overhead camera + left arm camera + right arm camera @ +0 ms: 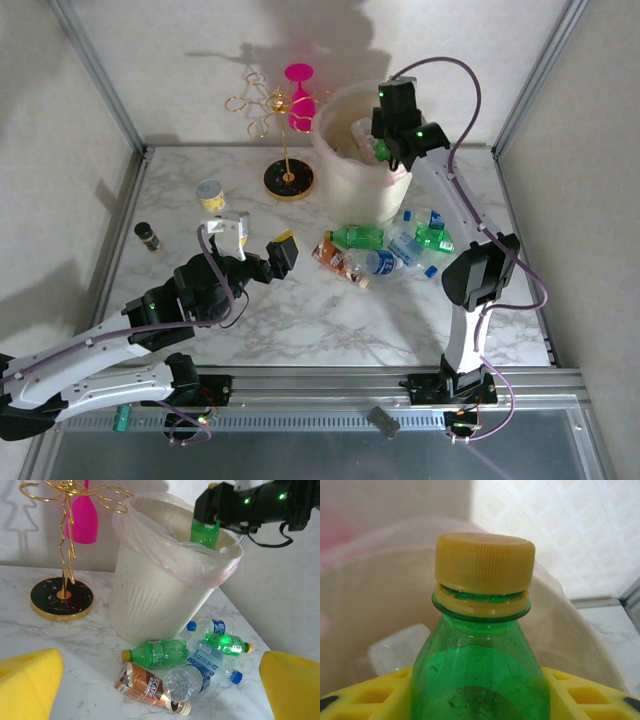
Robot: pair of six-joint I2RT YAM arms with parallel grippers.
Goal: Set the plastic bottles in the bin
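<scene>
The bin (350, 195), a tall whitish bucket (150, 595), stands at the back of the table. My right gripper (394, 148) hovers over its rim, letting go of a green bottle (480, 670) with a yellow cap, neck pointing into the bin. Its yellow fingers (365, 697) are at the bottle's sides. Several plastic bottles lie in a pile in front of the bin: a green one (160, 652), a brown-labelled one (145, 682), a clear blue-labelled one (187, 682) and another green one (225, 642). My left gripper (258, 240) hangs open just left of the pile (378, 250), holding nothing.
A gold wire stand (288, 178) on a black base stands left of the bin, with a pink glass (300, 95) behind it. A small cup with a yellow band (210, 193) and a dark vial (147, 235) sit at the left. Metal frame posts edge the table.
</scene>
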